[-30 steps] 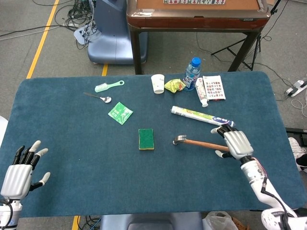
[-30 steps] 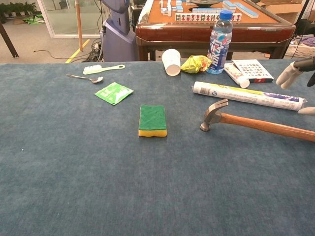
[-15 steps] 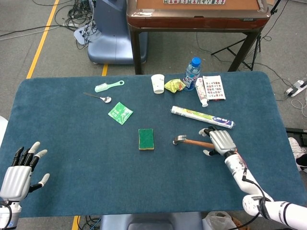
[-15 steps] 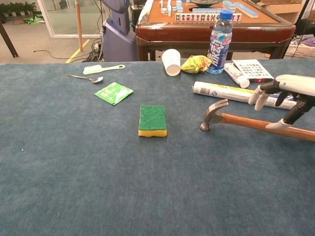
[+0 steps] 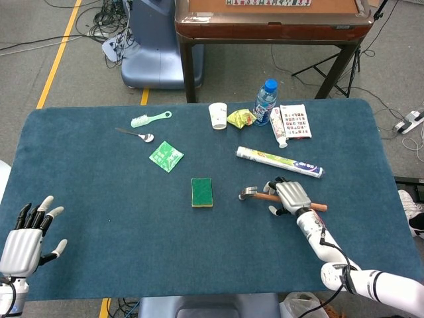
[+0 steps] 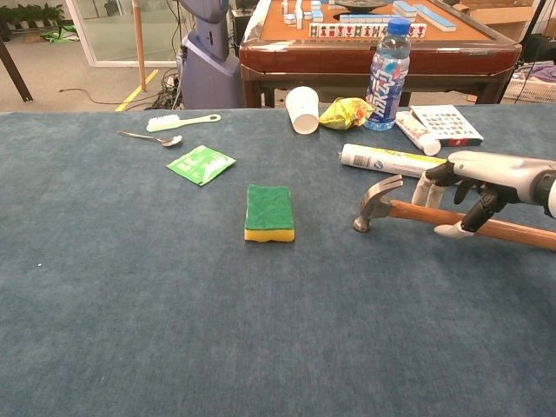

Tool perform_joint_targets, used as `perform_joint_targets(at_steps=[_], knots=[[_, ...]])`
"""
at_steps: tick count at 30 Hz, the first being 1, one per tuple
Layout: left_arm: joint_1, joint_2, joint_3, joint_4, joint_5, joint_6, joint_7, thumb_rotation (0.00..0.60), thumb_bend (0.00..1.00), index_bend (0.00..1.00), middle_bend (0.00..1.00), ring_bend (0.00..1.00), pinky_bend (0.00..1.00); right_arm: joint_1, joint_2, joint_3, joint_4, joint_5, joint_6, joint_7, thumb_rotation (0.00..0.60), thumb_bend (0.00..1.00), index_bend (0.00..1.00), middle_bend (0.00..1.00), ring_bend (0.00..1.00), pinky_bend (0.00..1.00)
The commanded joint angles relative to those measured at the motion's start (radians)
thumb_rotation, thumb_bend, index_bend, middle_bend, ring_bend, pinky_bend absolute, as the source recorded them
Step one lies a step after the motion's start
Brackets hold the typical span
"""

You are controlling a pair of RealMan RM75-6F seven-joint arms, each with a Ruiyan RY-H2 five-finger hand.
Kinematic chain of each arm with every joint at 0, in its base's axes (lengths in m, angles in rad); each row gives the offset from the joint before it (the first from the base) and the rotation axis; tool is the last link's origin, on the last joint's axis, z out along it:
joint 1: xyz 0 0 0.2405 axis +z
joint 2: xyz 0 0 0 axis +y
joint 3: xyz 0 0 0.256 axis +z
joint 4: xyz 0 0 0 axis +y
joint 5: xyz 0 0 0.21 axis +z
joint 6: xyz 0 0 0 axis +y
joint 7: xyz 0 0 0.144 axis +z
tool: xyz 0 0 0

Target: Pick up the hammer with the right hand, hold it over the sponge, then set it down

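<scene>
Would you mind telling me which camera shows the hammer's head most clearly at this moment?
The chest view: the hammer's head is large, seen from the side, resting on the table, with the right hand over the wooden handle behind it. The head view shows it only as a small grey shape left of that hand.

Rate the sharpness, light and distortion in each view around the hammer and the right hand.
Head view: even, soft light, faint shadows, the hammer small but sharp under the right hand. Chest view: sharp too, mild glare on the hammer head and the bottle; the table edge looks slightly bowed, and the frame's right edge cuts off the handle's end.
</scene>
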Motion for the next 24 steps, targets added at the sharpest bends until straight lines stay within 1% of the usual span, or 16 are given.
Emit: perform_joint_targets(at_steps=[1,5,14,24], knots=[[-0.001,0.0,0.001,0.001,0.003,-0.001,-0.001,0.6,0.22,0.21,0.07,0.1,0.0,0.008,-0.006,-0.005,0.008,0.011,-0.004,-0.004,0.6,0.34,0.36,0.39,0.14,0.28],[-0.001,-0.001,0.0,0.005,-0.002,-0.004,-0.003,0.6,0.22,0.22,0.07,0.1,0.0,0.016,-0.012,-0.01,0.015,0.021,-0.008,-0.006,0.6,0.35,0.37,0.39,0.14,0.28],[0.001,-0.004,0.0,0.01,-0.005,-0.005,-0.005,0.6,0.22,0.22,0.07,0.1,0.0,0.031,-0.022,-0.02,0.027,0.037,-0.018,0.002,0.6,0.4,0.38,0.39,0.14,0.28],[0.008,-0.004,0.002,0.017,-0.009,0.0,-0.011,0.6,0.22,0.22,0.07,0.1,0.0,0.043,-0.024,-0.024,0.032,0.052,-0.023,0.01,0.6,0.49,0.4,0.42,0.16,0.28]])
